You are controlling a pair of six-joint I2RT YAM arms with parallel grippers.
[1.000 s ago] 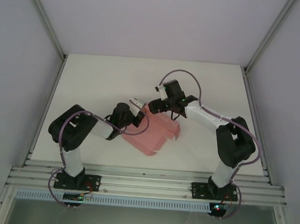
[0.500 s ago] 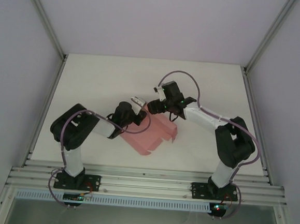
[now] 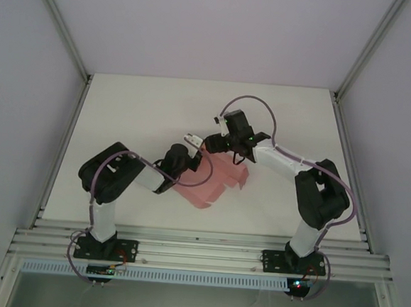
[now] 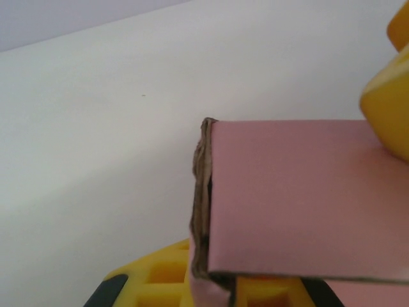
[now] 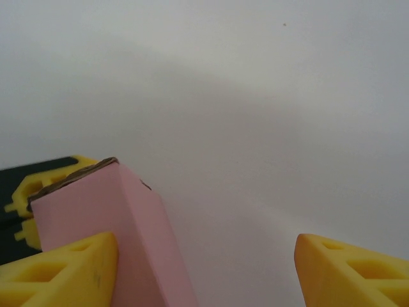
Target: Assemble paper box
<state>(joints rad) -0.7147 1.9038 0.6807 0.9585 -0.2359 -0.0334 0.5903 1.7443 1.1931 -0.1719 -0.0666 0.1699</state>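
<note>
Top external view: paper box, part-folded, mid-surface, between both arms. Left gripper: fingers pinched shut on its far-left wall. Right gripper: fingers spread wide astride that raised wall, gripping nothing. Risk: thin card could buckle or slip from the pinch if tugged. Flap joints hidden under the arms.

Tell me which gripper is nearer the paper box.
Left. The left gripper is shut on the far edge of the paper box, pinching the card. The right gripper stands open at that same edge, not clamping it.
</note>
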